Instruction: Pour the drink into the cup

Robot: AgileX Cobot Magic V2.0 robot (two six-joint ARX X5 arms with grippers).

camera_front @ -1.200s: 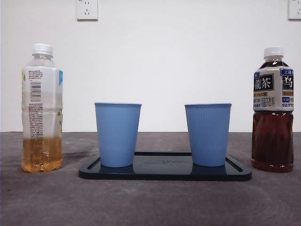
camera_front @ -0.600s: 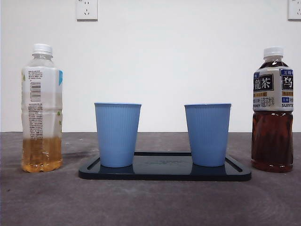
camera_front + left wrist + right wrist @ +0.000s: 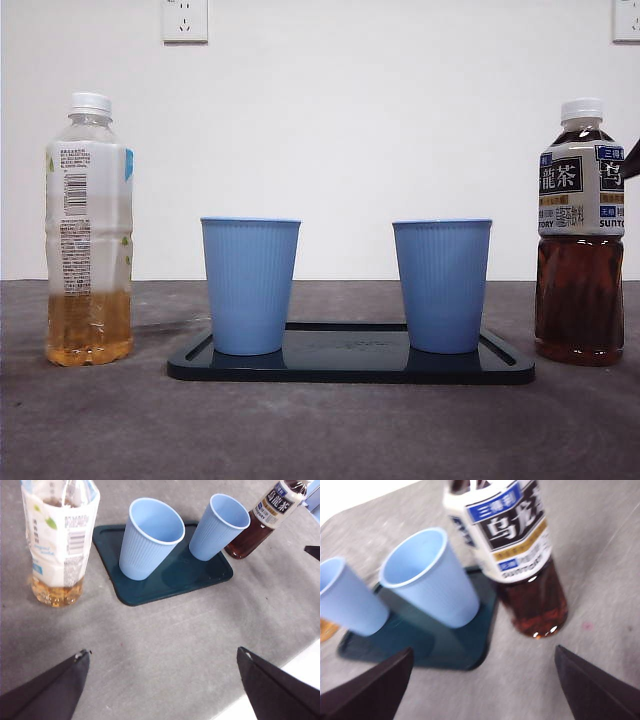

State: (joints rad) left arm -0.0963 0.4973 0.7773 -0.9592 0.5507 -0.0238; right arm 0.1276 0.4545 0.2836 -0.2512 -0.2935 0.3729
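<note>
Two empty blue cups, one on the left [image 3: 250, 285] and one on the right [image 3: 441, 285], stand upright on a dark tray [image 3: 350, 367]. A capped dark tea bottle [image 3: 580, 240] stands to the right of the tray. A capped bottle with a little pale tea [image 3: 89, 230] stands to its left. My right gripper [image 3: 484, 649] is open and empty, close to the dark tea bottle [image 3: 520, 555] and the nearer cup [image 3: 432, 577]; its black tip [image 3: 632, 160] shows at the front view's right edge. My left gripper [image 3: 162, 651] is open and empty, back from the pale bottle [image 3: 60, 540] and tray [image 3: 170, 582].
The grey table top [image 3: 320, 430] runs under everything, with a white wall and two sockets [image 3: 185, 20] behind. The table's edge [image 3: 280, 662] shows in the left wrist view.
A black tip of my right arm has come into the front view at the right edge, beside the dark tea bottle's label. The bottles, cups and tray have not moved.
</note>
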